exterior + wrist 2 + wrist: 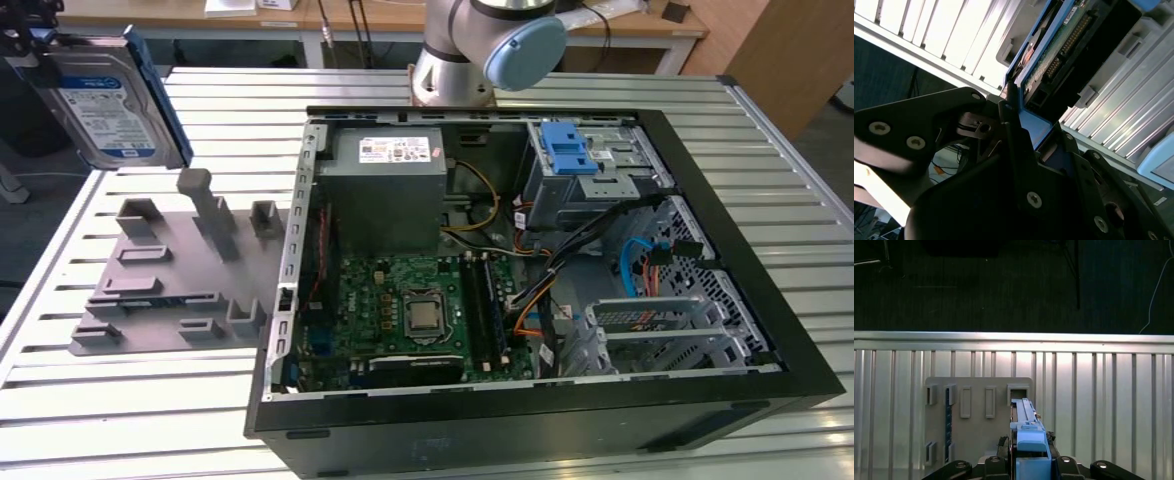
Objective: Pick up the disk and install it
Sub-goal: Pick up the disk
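Closest to the lens in both wrist views, the black jaws are clamped on the disk (1028, 430), gripping its blue frame. In the second wrist view the disk (1054, 55) shows its green circuit board. In the exterior view the disk (104, 95) hangs upright in the air at the far left, label facing out, clear of the bench (134, 420). Below and just beside it sits the grey moulded holder (174, 270), its posts upright and its slots bare but for one pair holding a thin blue memory stick; in the first wrist view the disk lies edge-on over the holder (976, 440). Towards the exterior view's right lies the open computer case (534, 415), with its motherboard (400, 310) and a blue-latched drive bay (571, 150).
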